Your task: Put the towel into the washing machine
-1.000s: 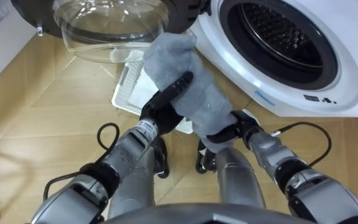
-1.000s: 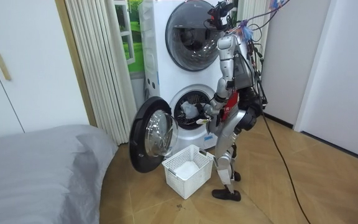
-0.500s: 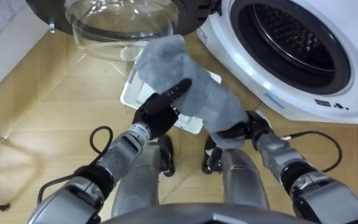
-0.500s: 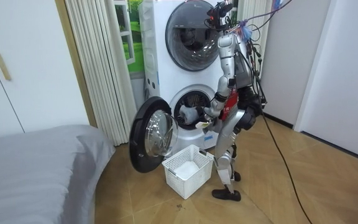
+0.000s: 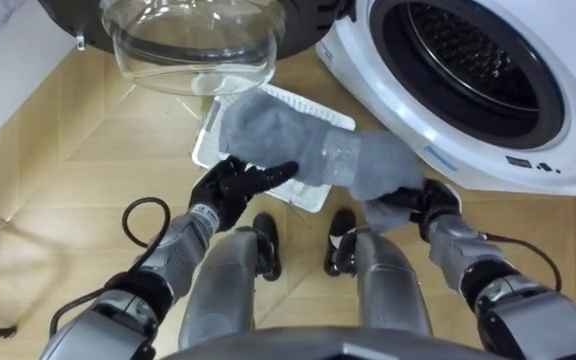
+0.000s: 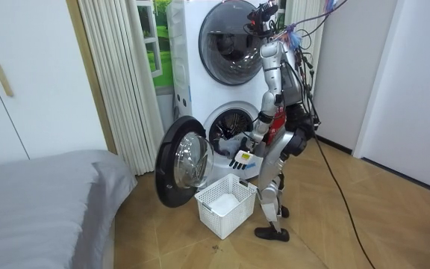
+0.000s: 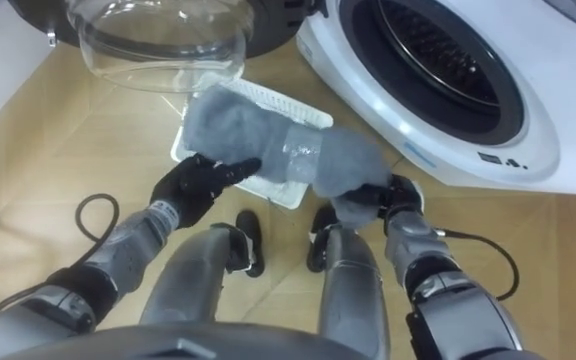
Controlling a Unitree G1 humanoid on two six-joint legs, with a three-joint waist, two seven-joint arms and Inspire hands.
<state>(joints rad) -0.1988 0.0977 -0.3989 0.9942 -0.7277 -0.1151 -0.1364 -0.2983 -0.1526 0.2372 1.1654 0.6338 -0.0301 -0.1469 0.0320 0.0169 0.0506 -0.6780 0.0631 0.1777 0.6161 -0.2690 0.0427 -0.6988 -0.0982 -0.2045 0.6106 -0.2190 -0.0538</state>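
A grey towel (image 5: 303, 145) hangs sideways in front of me, above the white basket (image 5: 211, 132). My right hand (image 5: 411, 201) is shut on the towel's right end, just below the washing machine's white front. My left hand (image 5: 236, 185) is open, its straight fingers pointing at the towel's lower edge without gripping it. The round drum opening (image 5: 468, 62) of the washing machine (image 6: 230, 90) gapes at the upper right, a short way beyond the towel. In the room view I stand upright, close before the lower machine, both arms held forward.
The machine's door (image 5: 188, 40) with its glass bowl stands swung open at the upper left, over the basket's far end. In the room view a grey bed (image 6: 43, 202) lies at the left and curtains (image 6: 118, 75) hang beside the machines.
My left hand has let go of the towel, opened and dropped lower. The towel has sunk from upright to lying sideways, held by the right hand alone.
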